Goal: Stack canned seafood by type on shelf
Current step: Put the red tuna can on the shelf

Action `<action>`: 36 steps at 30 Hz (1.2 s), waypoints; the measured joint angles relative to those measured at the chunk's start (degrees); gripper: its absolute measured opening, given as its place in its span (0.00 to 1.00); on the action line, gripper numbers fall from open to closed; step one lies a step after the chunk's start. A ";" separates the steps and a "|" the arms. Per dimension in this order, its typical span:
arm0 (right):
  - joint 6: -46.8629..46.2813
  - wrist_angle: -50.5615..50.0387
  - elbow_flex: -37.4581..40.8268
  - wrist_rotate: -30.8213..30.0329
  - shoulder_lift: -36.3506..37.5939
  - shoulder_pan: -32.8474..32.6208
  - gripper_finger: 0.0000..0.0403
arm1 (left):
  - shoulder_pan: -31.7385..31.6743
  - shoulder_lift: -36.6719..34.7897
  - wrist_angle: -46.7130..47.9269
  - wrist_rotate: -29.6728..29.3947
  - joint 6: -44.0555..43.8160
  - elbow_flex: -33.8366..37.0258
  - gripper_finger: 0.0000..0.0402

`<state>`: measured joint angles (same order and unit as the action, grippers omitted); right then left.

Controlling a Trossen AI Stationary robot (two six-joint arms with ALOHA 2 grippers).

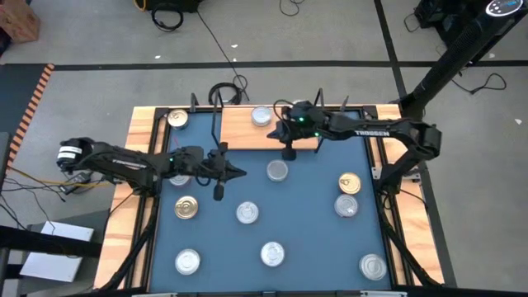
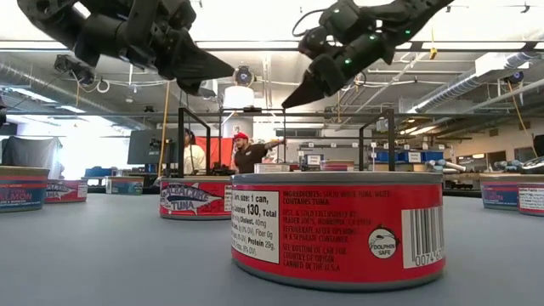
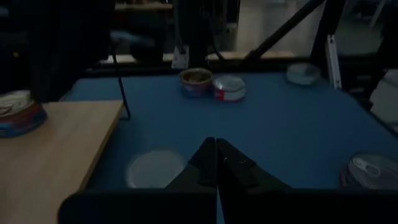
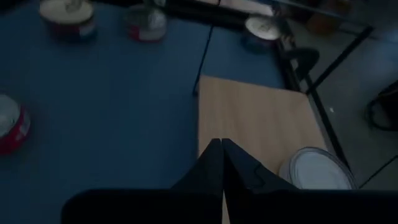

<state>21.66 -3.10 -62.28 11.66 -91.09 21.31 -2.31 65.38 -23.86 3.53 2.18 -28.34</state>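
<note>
- Your right gripper (image 1: 289, 153) hangs at the front edge of the shelf (image 1: 239, 132), fingers pressed together with nothing between them.
- In the right wrist view the closed fingertips (image 4: 219, 155) point along the light wooden board, and a silver-lidded tin (image 4: 316, 169) sits on it just beside them.
- From above, that tin on the shelf (image 1: 261, 116) is apart from the gripper; a gold-lidded tin (image 1: 177, 119) stands off the board's left end.
- Your left gripper (image 1: 219, 192) is over the blue table (image 1: 313, 214) near the shelf's left end, fingers shut tight and empty.
- Apart from a second tin on the shelf, the rest of the canned seafood is loose on the table: a silver tin (image 1: 277, 171) just ahead of the shelf, a gold and silver pair (image 1: 348, 195) on the right, several more toward the near edge.
- The low view shows a red-labelled tuna tin (image 2: 338, 229) up close.
</note>
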 joint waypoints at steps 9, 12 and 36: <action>-2.45 5.25 9.07 0.02 7.99 -5.31 0.01 | 0.39 -0.63 22.41 0.67 -0.43 -9.14 0.00; -3.50 5.40 11.66 0.05 10.22 -6.96 0.01 | 0.55 -0.56 29.93 2.15 -1.19 -10.95 0.00; -8.29 11.90 19.96 -10.59 13.53 -19.05 0.01 | 9.85 1.34 51.31 3.97 -22.29 -15.96 0.00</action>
<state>13.37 8.80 -42.33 1.07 -77.56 2.25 7.54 66.72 27.46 7.50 -20.12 -44.29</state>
